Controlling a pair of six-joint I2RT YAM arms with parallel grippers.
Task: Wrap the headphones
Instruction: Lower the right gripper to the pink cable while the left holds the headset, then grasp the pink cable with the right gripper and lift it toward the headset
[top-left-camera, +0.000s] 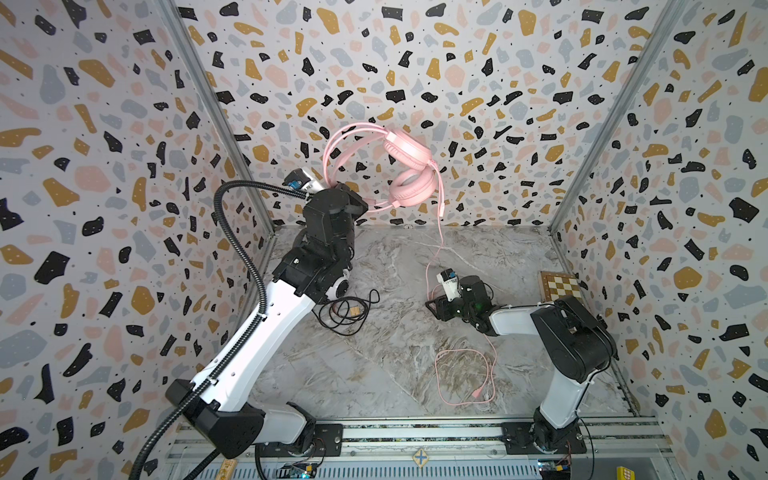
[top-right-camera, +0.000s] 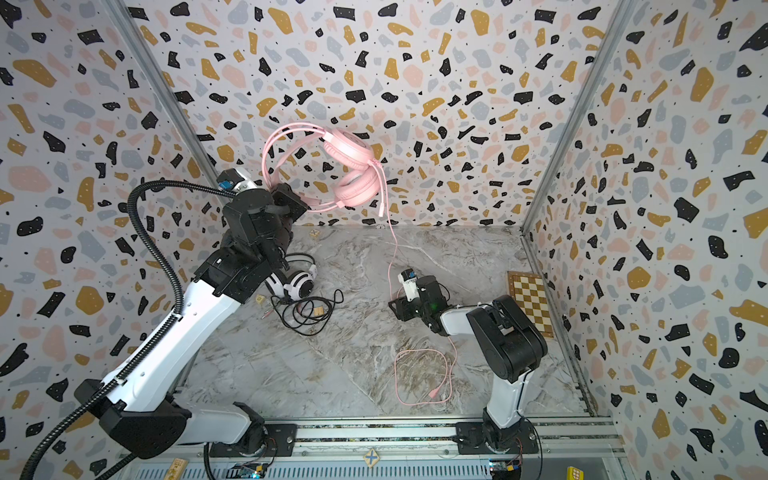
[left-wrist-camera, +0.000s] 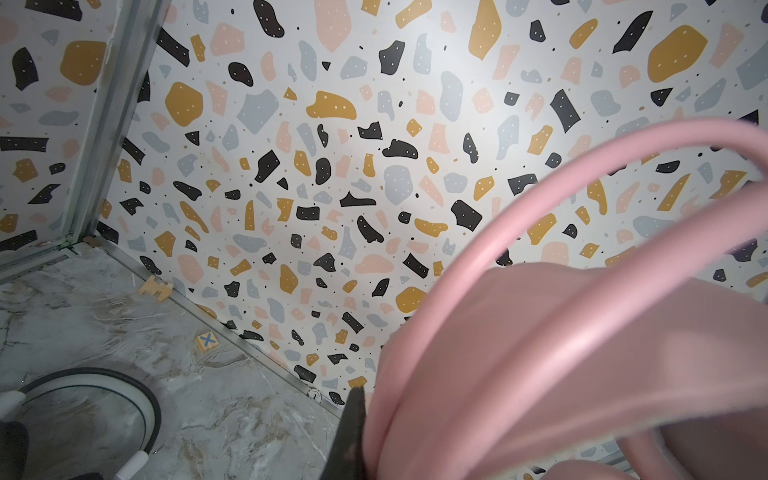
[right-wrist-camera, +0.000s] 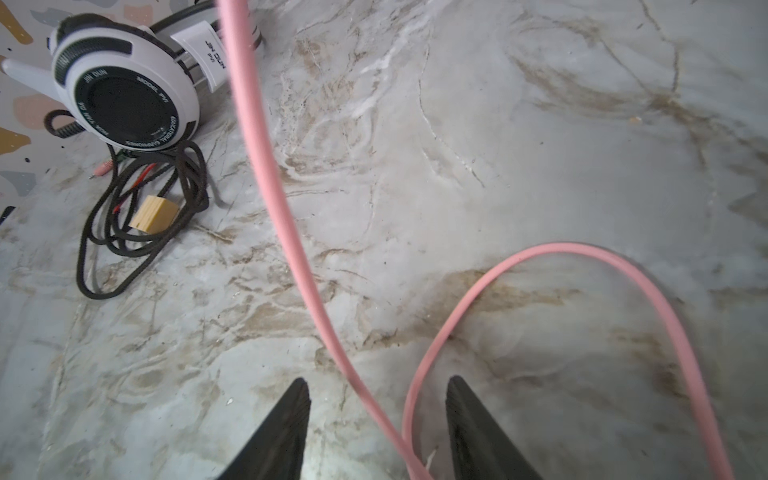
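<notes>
Where the left arm rises at the left of both top views, left pincer (top-left-camera: 351, 198) is pressed together on the band of the pink headset (top-left-camera: 409, 150). The headset hangs clear of the bench (top-left-camera: 374, 374), in front of the back wall. Its long axis runs left to right: band loop points left into the pincer, both cups at the right end, one above the other. Left wrist view: one black finger (left-wrist-camera: 351, 432) hard against the blurred pink band.

Below that arm, white headset (top-right-camera: 297, 284) lies on the bench, partly hidden by the arm. Cups toward the near side, black band arching toward the back wall. Right wrist view shows one cup on edge, outer face to the camera. Its black cable (right-wrist-camera: 195, 187) lies in a loose coil just beside it on the near side. A block (right-wrist-camera: 153, 214) of pale wood sits inside the coil.

From the lower pink cup the pink cable (right-wrist-camera: 266, 166) drops to the bench and passes the right pincer (right-wrist-camera: 378, 381). It then lies in a loose loop on the near side. Right pincer is low over the bench, pointing left, fingers spread. Two cable strands pass between them; whether either touches a finger I cannot tell.

At the right wall, chessboard (top-left-camera: 559, 286) lies flat on the bench.
</notes>
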